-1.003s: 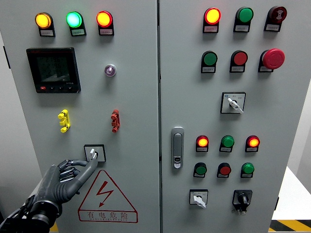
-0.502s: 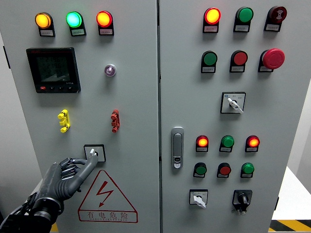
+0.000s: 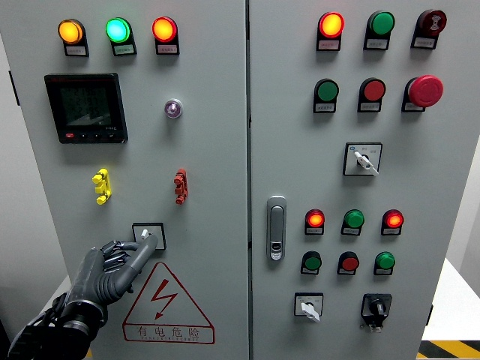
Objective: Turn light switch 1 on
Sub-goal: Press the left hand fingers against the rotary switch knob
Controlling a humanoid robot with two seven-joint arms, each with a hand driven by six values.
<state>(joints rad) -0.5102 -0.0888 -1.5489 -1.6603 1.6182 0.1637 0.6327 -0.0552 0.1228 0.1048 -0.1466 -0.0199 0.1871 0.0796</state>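
Observation:
The switch under my hand is a small rotary selector (image 3: 148,235) with a white knob on a black square plate, low on the left door of the grey cabinet (image 3: 210,150). My left hand (image 3: 120,256) reaches up from the lower left. Its index finger (image 3: 139,252) is stretched out with the tip against the knob's right side, and the other fingers are curled in. The right arm is out of the picture.
Above the switch are a yellow clip (image 3: 101,186), a red clip (image 3: 181,186), a black meter (image 3: 85,108) and three lit lamps (image 3: 118,31). A door handle (image 3: 276,227) sits right of the seam. The right door carries several buttons and selectors (image 3: 362,159).
The whole picture has drifted a few pixels to the right. My left hand stays at the selector, its index fingertip still against the knob.

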